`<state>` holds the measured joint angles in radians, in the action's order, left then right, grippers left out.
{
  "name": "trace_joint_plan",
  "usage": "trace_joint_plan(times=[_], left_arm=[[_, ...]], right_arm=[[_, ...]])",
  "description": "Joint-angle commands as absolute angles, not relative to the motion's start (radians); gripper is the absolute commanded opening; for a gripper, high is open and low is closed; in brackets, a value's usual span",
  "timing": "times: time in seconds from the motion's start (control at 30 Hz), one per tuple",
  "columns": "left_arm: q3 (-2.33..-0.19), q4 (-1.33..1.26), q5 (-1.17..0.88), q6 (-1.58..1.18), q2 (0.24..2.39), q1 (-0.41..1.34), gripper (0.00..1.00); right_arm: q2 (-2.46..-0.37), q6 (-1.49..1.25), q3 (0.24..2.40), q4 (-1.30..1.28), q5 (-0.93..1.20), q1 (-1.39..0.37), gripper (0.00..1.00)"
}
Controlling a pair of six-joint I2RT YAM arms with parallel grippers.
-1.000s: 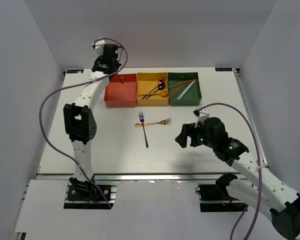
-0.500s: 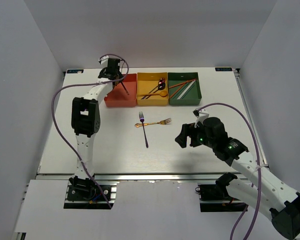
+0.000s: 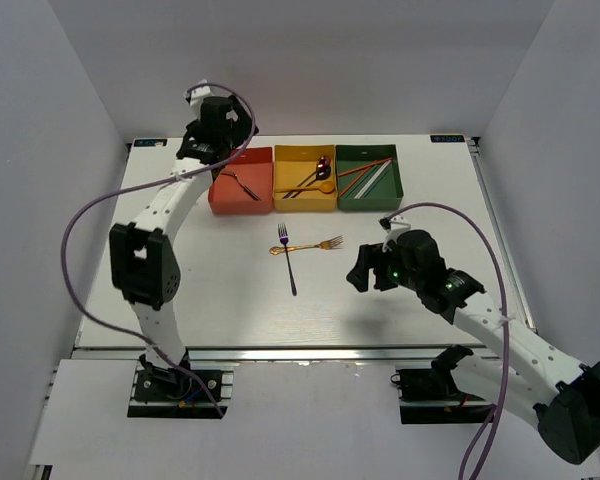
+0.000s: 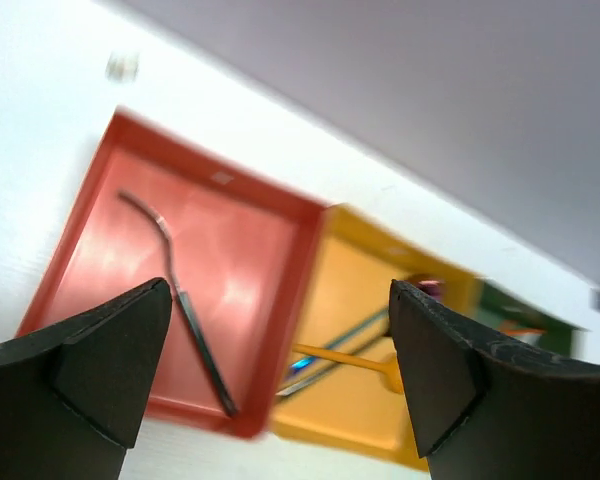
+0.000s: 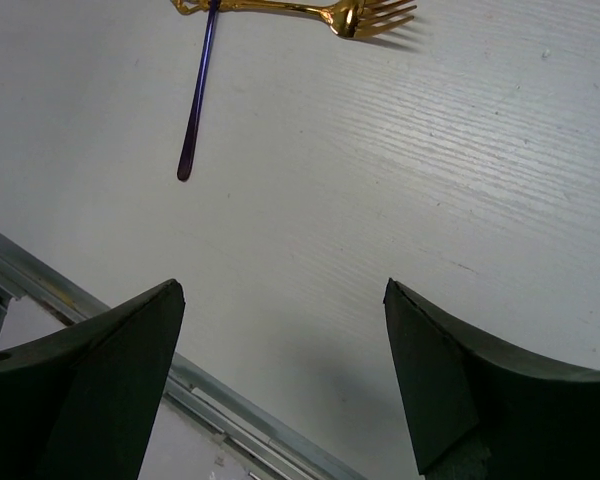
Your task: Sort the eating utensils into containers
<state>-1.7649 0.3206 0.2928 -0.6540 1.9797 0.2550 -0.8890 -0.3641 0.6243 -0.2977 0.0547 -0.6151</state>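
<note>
Three containers stand in a row at the back: a red-orange box (image 3: 240,206), a yellow box (image 3: 305,204) and a dark green box (image 3: 369,204). A black utensil (image 3: 243,182) lies alone in the red box (image 4: 250,240), seen below my left gripper (image 4: 280,290). That gripper (image 3: 216,128) hangs open and empty above the box's back left corner. On the table lie a purple fork (image 3: 289,262) and a gold fork (image 3: 315,245), crossing near their ends. My right gripper (image 3: 365,271) hovers open to their right; its view shows the purple fork (image 5: 198,100) and gold fork (image 5: 310,10) ahead.
The yellow box (image 4: 360,270) holds an orange spoon (image 4: 345,354), dark utensils and a purple one. Orange and pale chopsticks (image 3: 372,174) lie in the green box. White walls close the table's back and sides, with a metal rail (image 5: 90,300) along the near edge.
My left gripper has opened and the black utensil it held now lies flat in the red box. The left wrist has shifted back and left. My right arm has edged slightly left.
</note>
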Motion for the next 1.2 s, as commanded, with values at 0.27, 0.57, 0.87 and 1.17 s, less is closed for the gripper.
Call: trace_joint_plan(times=[0.27, 0.57, 0.87, 1.17], left_arm=[[-1.226, 0.437, 0.425, -0.584, 1.218, 0.434, 0.98], [-0.749, 0.448, 0.370, -0.463, 0.674, 0.433, 0.98], [-0.722, 0.483, 0.406, -0.468, 0.630, 0.433, 0.98], [-0.723, 0.480, 0.406, -0.459, 0.626, 0.433, 0.98]], right_arm=[[-1.423, -0.541, 0.911, -0.178, -0.254, -0.819, 0.76], [-1.867, -0.552, 1.248, -0.256, -0.383, -0.939, 0.59], [-2.104, -0.549, 1.480, -0.347, -0.399, -0.948, 0.46], [-2.134, -0.613, 1.439, -0.376, -0.414, -0.966, 0.11]])
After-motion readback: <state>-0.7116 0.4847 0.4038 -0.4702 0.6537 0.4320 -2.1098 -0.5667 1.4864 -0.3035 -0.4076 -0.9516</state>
